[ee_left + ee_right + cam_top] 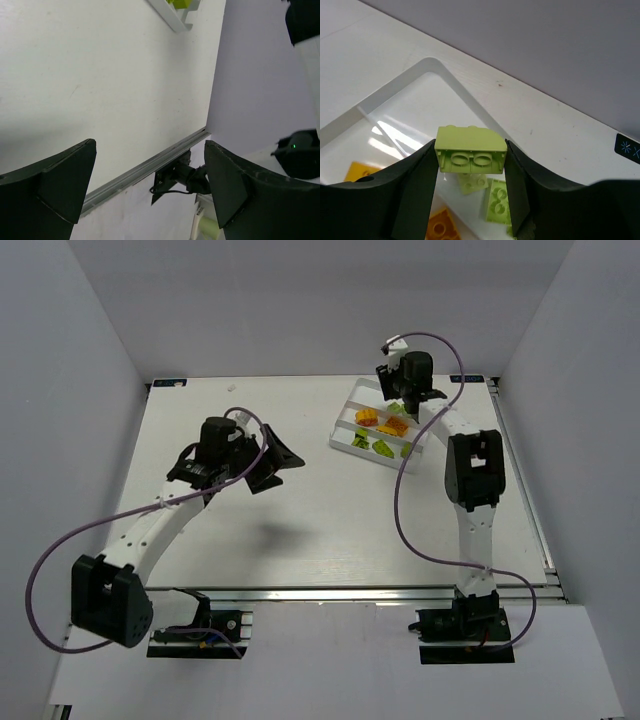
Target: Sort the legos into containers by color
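Note:
My right gripper (470, 165) is shut on a lime-green lego (470, 149), held studs away from the camera above the white tray (427, 65). Below it in the tray lie more green legos (497, 200) and orange legos (439, 227). In the top view the right gripper (403, 400) hangs over the tray's far part (362, 392), with orange legos (392, 426) and green legos (382, 448) inside. My left gripper (280, 468) hovers open over bare table left of the tray, nothing between its fingers (65, 175).
The left wrist view shows the tray's corner (172, 17) far off, the table's metal edge rail (140, 172) and the right arm's base mount (175, 177). White walls enclose the table on three sides.

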You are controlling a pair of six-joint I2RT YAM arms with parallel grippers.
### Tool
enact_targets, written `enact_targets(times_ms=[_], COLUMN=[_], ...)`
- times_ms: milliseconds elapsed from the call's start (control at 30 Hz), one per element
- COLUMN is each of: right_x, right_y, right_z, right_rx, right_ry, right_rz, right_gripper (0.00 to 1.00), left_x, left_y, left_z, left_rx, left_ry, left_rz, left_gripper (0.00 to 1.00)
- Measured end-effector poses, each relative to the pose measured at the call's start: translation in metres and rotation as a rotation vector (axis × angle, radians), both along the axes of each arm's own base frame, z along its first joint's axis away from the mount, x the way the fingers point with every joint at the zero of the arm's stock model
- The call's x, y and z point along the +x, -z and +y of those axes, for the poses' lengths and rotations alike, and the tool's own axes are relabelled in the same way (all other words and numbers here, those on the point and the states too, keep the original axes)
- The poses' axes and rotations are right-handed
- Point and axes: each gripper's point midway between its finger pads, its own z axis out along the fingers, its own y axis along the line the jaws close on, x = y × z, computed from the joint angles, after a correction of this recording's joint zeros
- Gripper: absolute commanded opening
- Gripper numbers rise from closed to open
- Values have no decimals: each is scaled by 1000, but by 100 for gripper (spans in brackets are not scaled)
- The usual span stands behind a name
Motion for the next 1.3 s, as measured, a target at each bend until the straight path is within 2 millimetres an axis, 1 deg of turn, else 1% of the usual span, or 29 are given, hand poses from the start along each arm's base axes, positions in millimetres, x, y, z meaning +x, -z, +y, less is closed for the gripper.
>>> enact_targets(times_ms=[100,133,200,233,300,333,400,433,533,600,667,733,800,867,900,967,1033,1067,1100,1167,1200,1267,1300], right_x=[19,24,31,33,32,31,30,30,29,23,11,0,-17,-40,-55,-87,-127,-147,-165,-200,-214,-235,-244], right_y=[13,18,26,30,38,42,45,46,46,48,47,36,13,-22,-43,-92,-138,-158,-171,-189,-190,-180,-167], right_z=[-4,-5,-6,-7,-9,-10,-12,-13,-12,-12,-15,-16,-16,-14,-13,-11,-9,-9,-9,-8,-8,-8,-9], right_rx=[-20,-25,-33,-38,-47,-50,-54,-52,-29,-15,-3,20,48,83,103,155,211,240,262,299,311,326,326], right_ry=[38,46,56,59,60,60,59,58,38,23,10,-3,-31,-64,-81,-108,-130,-139,-149,-172,-178,-182,-180], right_rz=[-7,-4,-6,-3,12,21,32,35,42,59,91,114,139,153,155,137,109,92,80,70,76,107,132], right_gripper=[13,23,35,45,58,67,74,80,89,89,89,89,89,89,89,89,89,89,89,90,89,89,89], left_x=[-18,-22,-28,-30,-32,-33,-35,-36,-37,-36,-36,-36,-34,-31,-29,-25,-22,-21,-20,-17,-16,-15,-15], left_y=[-1,0,2,3,6,9,13,14,17,17,18,18,17,14,11,8,7,8,8,6,5,1,-2], left_z=[12,15,19,21,23,24,26,27,28,29,30,32,34,35,36,38,41,43,44,46,46,47,48], left_rx=[18,25,41,50,70,80,97,102,112,118,127,138,159,178,188,212,234,249,257,273,278,286,290], left_ry=[-30,-40,-54,-60,-71,-74,-79,-82,-87,-90,-90,-87,-81,-74,-71,-68,-65,-64,-62,-60,-59,-55,-53], left_rz=[-9,-8,-2,2,13,22,36,41,49,47,43,36,18,-7,-25,-59,-83,-95,-104,-133,-148,-180,-197], left_gripper=[98,98,98,98,98,98,98,98,98,98,98,98,98,98,98,98,98,98,98,98,98,98,98])
